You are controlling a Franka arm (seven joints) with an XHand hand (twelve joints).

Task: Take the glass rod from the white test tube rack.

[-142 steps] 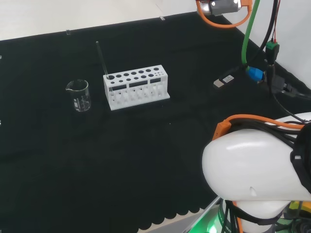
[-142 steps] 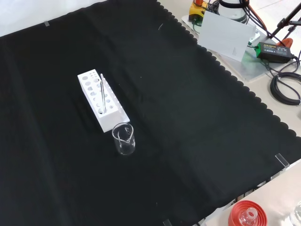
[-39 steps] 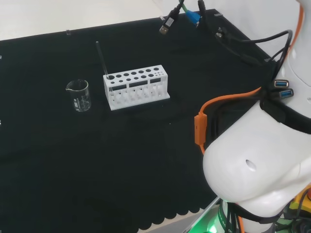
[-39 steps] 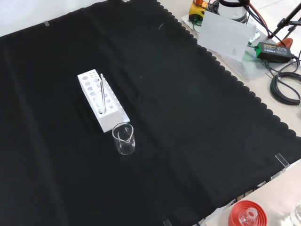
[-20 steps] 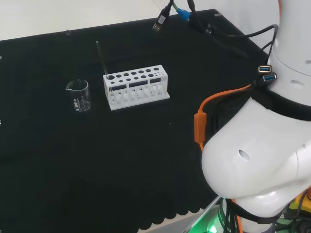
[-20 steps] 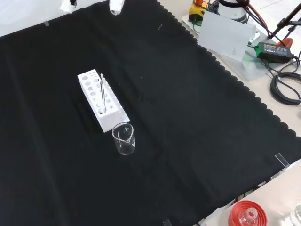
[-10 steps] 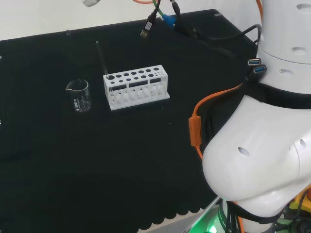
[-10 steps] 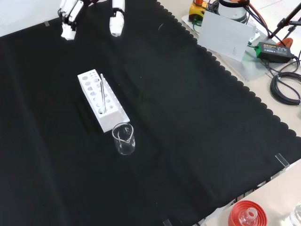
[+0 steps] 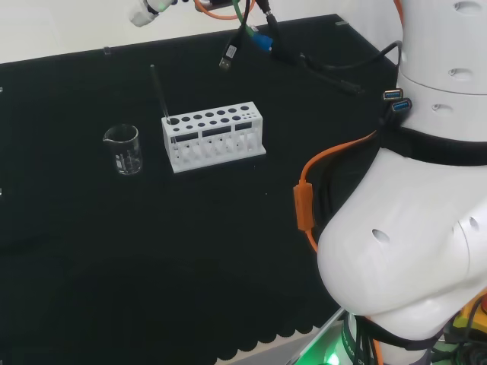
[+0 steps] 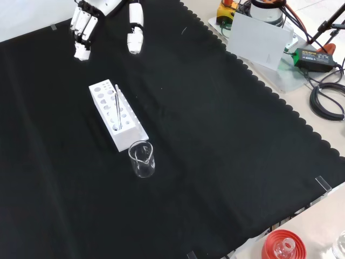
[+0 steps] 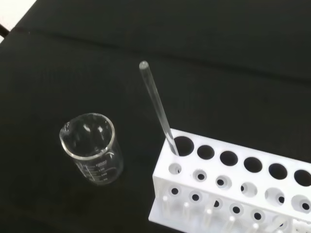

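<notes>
The white test tube rack stands on the black cloth left of centre in the front view. A clear glass rod leans in a hole at the end of the rack nearest the beaker. The head view shows the rack and the rod tilting up to the left. The wrist view looks down on the rod and the rack. My hand hangs above the cloth beyond the rack's far end, open, fingers and thumb apart, holding nothing. One fingertip of the hand shows at the head view's top.
A small empty glass beaker stands close to the rack's rod end, seen too as the beaker and the beaker. A red ribbed stand sits off the cloth's corner. Loose cables dangle near the hand. White arm links stand at the right.
The hand has come in from the front view's top and moved down toward the rack's far end. The arm's links have swung. Rod, rack and beaker have not moved.
</notes>
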